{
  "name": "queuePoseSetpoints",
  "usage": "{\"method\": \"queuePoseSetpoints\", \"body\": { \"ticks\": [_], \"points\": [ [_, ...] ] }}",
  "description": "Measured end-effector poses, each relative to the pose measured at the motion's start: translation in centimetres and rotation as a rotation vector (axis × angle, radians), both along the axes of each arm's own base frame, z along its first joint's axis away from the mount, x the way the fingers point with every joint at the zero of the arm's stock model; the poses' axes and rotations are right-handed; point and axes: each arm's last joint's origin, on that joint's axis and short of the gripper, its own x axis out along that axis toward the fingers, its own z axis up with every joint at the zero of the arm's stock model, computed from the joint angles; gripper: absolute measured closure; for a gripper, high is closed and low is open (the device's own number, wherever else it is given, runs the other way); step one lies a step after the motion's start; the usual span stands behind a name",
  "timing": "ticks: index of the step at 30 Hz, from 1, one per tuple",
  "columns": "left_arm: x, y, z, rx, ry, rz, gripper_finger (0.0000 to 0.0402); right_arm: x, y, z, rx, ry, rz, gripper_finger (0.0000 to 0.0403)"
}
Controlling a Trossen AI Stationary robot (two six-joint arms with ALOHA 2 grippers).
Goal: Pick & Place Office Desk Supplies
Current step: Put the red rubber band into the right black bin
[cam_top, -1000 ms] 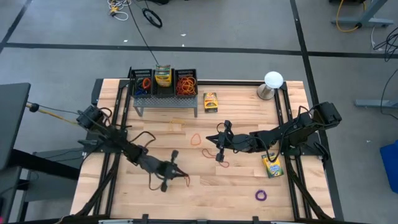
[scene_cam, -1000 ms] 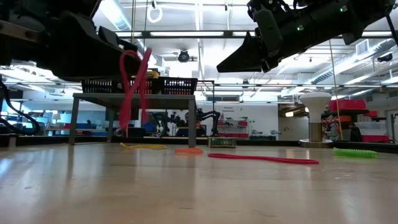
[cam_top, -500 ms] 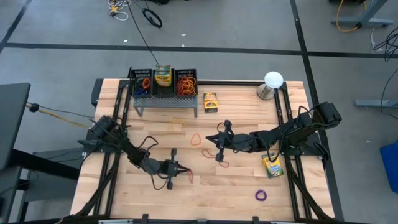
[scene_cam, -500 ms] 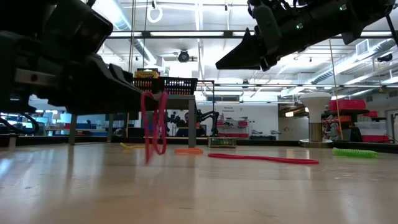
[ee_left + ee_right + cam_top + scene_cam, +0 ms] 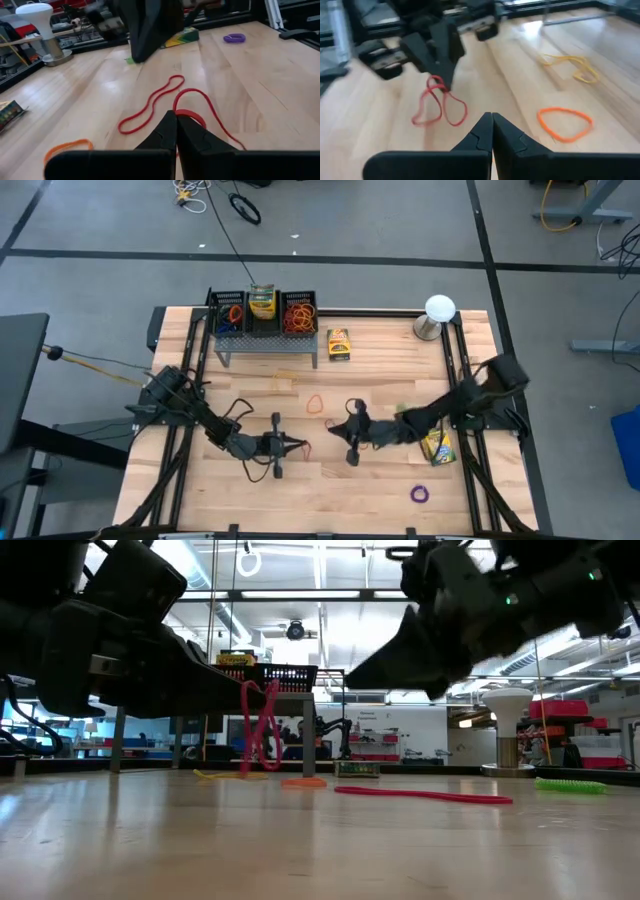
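Wooden worktop (image 5: pixel 390 360), front centre: a red rubber-band loop (image 5: pixel 258 726) is carried pinched in the pressed-together fingers of the left gripper (image 5: pixel 295 446), hanging lengthwise clear of the boards. A second red loop (image 5: pixel 150 104) is laid flat between the two arms, its long axis running toward the right gripper (image 5: pixel 349 432), whose fingers are pressed together on nothing just above it. The black basket tray (image 5: pixel 263 313) is set well apart at the rear, nearer the left arm, so delivery is judged to fall to that arm.
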Motion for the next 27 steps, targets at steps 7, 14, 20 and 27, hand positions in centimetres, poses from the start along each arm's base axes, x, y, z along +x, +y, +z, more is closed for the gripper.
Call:
{"method": "queuePoseSetpoints", "body": {
  "ticks": [7,14,20,27],
  "points": [
    [0.0,0.1,0.0,-0.006,-0.002,0.017,0.0397,2.2,3.7,-3.5,0.043,-0.018,-0.057,0.0307],
    [0.0,0.1,0.0,-0.007,-0.001,0.017,0.0397,5.5,5.5,-3.9,0.050,-0.053,-0.054,0.0172],
    [0.0,0.1,-0.1,-0.004,0.003,0.018,0.0397,6.6,4.6,-3.5,0.035,-0.055,-0.082,0.0126],
    [0.0,0.1,0.0,-0.005,0.001,0.018,0.0397,7.0,3.5,-3.8,0.047,-0.023,-0.078,0.0191]
  ]
}}
